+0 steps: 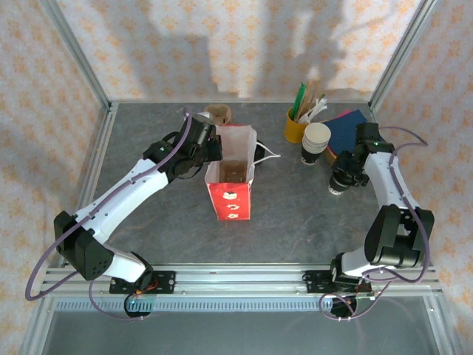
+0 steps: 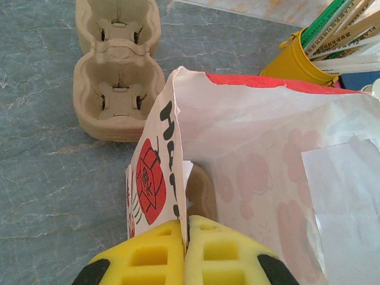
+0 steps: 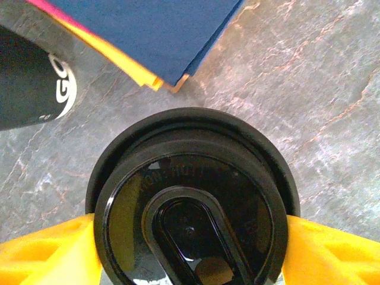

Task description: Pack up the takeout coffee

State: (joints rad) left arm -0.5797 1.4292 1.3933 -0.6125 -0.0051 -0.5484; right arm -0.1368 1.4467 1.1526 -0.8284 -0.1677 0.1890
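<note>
1. L gripper (image 2: 185,237): yellow fingers pressed tight together, pinching the rim of the paper bag (image 2: 255,154) at its left rear corner; bag mouth open
2. Paper bag: red + white, upright mid-table; brown patch inside near the bottom in top view, can't tell what it is
3. Takeout coffee (image 3: 190,178): upright on the table (image 1: 295,222), right side, well apart from the bag; round black lid on, seen from straight above in R wrist view
4. R gripper (image 3: 190,228): one yellow finger on each side of the cup, right up against the lid's rim; can't tell if it's clamped or just bracketing
5. Blue sheets (image 3: 148,35) just behind the coffee, w/ yellow + pink sheets beneath
6. Cup stack (image 1: 316,142) near the coffee, on its left
7. Yellow cup (image 1: 295,127) w/ sticks + straws just behind the stack
8. Pulp cup carrier (image 2: 119,89) flat on the table just behind the bag, sockets up
</note>
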